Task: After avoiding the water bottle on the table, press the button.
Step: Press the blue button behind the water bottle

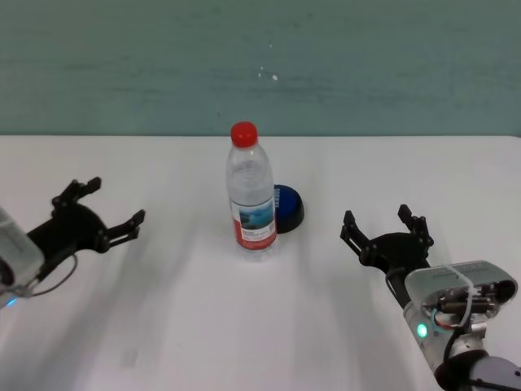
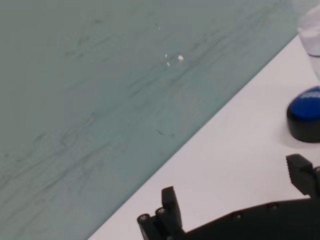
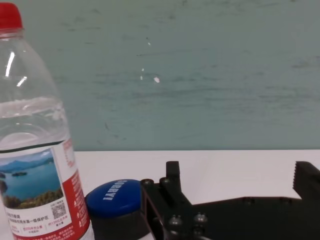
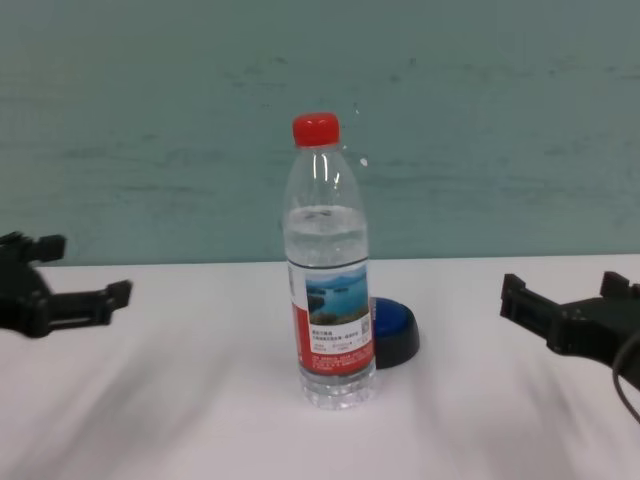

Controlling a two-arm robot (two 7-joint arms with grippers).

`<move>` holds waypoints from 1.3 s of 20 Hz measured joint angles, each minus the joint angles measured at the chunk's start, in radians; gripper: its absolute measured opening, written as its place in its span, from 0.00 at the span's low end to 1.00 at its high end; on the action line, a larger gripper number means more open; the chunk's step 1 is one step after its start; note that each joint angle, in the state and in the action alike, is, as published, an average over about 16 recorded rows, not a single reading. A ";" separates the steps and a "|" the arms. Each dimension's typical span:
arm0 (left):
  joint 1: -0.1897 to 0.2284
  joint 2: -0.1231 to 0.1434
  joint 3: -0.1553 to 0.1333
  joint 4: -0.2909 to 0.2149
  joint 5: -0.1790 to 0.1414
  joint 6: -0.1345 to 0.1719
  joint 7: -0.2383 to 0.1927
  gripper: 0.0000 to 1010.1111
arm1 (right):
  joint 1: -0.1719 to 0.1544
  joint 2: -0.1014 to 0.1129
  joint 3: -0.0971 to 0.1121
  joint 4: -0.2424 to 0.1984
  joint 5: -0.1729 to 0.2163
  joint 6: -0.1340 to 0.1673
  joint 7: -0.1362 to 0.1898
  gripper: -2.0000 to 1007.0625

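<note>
Water bottle (image 1: 251,195) upright mid-table (image 1: 163,326), toward the far edge, button (image 1: 288,208) just behind it on my right, half hidden, my right gripper (image 1: 387,226) spread wide, empty, near the right edge, my left gripper (image 1: 102,210) likewise open, empty, by the left edge.

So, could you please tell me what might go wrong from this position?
The tall clear plastic bottle with the red cap stands upright directly in front of the low blue domed button, partly hiding it. A straight reach could tip the bottle. The open right hand is nearer the button's exposed side; the open left hand would have to go around the bottle.
</note>
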 joint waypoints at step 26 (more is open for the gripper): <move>0.431 -0.104 -0.106 -0.452 0.080 0.088 0.199 0.99 | 0.000 0.000 0.000 0.000 0.000 0.000 0.000 1.00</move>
